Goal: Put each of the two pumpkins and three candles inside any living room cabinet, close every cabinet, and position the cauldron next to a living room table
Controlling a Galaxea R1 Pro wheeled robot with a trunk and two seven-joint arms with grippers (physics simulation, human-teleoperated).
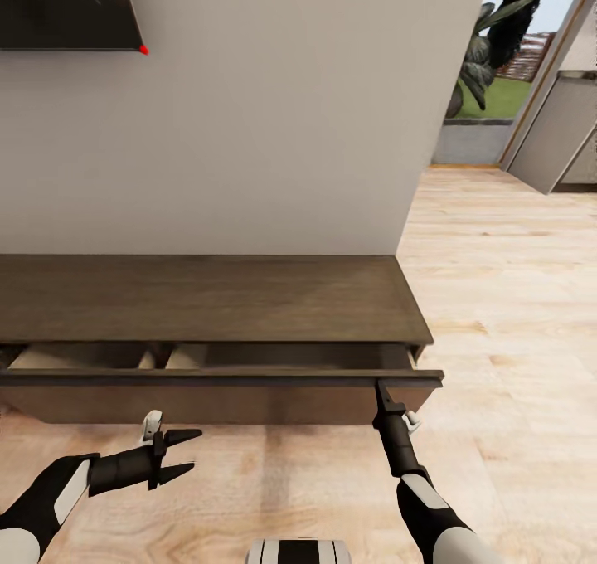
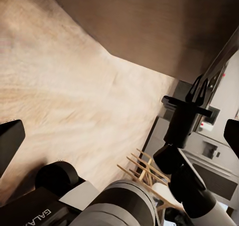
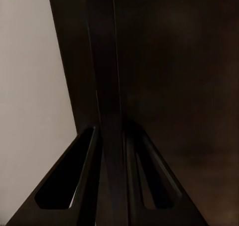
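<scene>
Ahead of me stands a plain pale wall. A dark wall TV hangs at its upper left, with a red dot at the lower corner. Light wood plank floor extends right toward a leafy plant and a grey door.

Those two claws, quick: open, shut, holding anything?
Left gripper: open, holding nothing, above the floor.
Right gripper: fingers closed around the front edge of the cabinet drawer, which is pulled partly out.
</scene>
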